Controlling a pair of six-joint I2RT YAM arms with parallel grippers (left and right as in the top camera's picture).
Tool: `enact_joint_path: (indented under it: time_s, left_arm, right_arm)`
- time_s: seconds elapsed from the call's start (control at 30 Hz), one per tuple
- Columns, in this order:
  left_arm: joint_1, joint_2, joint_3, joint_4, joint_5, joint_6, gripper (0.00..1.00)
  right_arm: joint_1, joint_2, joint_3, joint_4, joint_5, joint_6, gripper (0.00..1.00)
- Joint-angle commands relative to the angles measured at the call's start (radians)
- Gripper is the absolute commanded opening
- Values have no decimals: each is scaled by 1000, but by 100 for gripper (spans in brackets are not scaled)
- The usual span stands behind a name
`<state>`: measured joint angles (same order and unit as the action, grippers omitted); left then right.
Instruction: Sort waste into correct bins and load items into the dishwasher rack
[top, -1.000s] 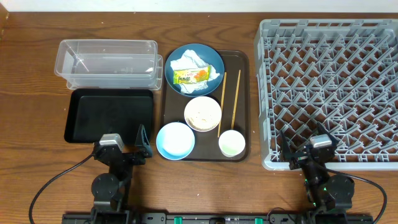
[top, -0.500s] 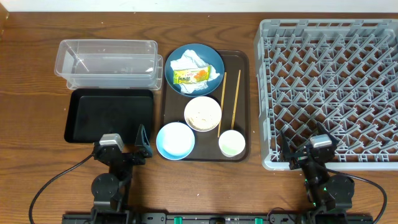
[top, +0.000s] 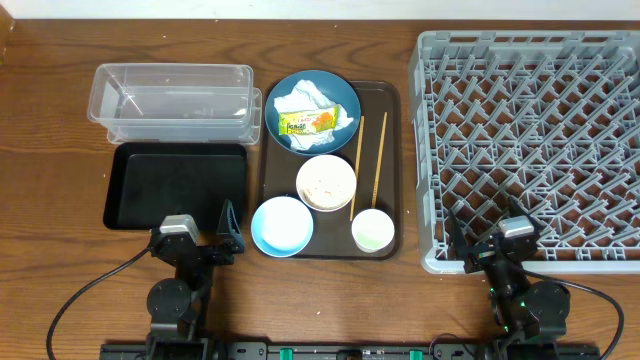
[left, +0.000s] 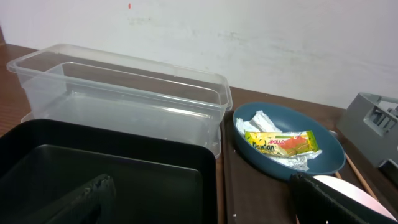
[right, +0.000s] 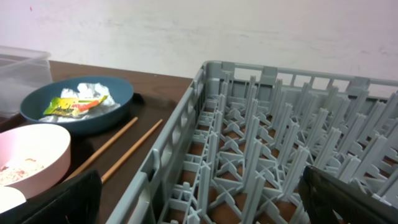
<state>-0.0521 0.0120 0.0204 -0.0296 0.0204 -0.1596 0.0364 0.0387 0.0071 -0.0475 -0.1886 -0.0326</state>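
Snack wrapper (top: 308, 122) and tissue (top: 298, 98) lie together on the dark blue plate (top: 346, 96), on the serving tray (top: 387, 105). Left gripper (top: 200, 238) and right gripper (top: 490, 242) stand wide open, empty. Hazard: pinching the snack wrapper may drag the tissue along.

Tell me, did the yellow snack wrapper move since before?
No. The snack wrapper lies in the same spot on the dark blue plate, on top of the white tissue, just as in the earlier overhead pictures.
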Motion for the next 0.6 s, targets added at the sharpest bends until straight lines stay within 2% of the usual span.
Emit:
enact_joint_path:
  time_s: [0.0, 0.2, 0.47, 0.57]
  left_arm:
    - [7, -8, -16, -34, -7, 2, 92]
    - [7, -8, 19, -26, -5, 10, 92]
    - [7, 60, 156, -27, 0, 15, 92]
    - [7, 148, 248, -31, 52, 79, 92]
  right_arm:
    - [6, -8, -2, 16, -42, 20, 99]
    - [6, -8, -1, 93, -191, 21, 99]
    - [6, 5, 84, 94, -201, 21, 99]
    - [6, 42, 134, 68, -196, 16, 99]
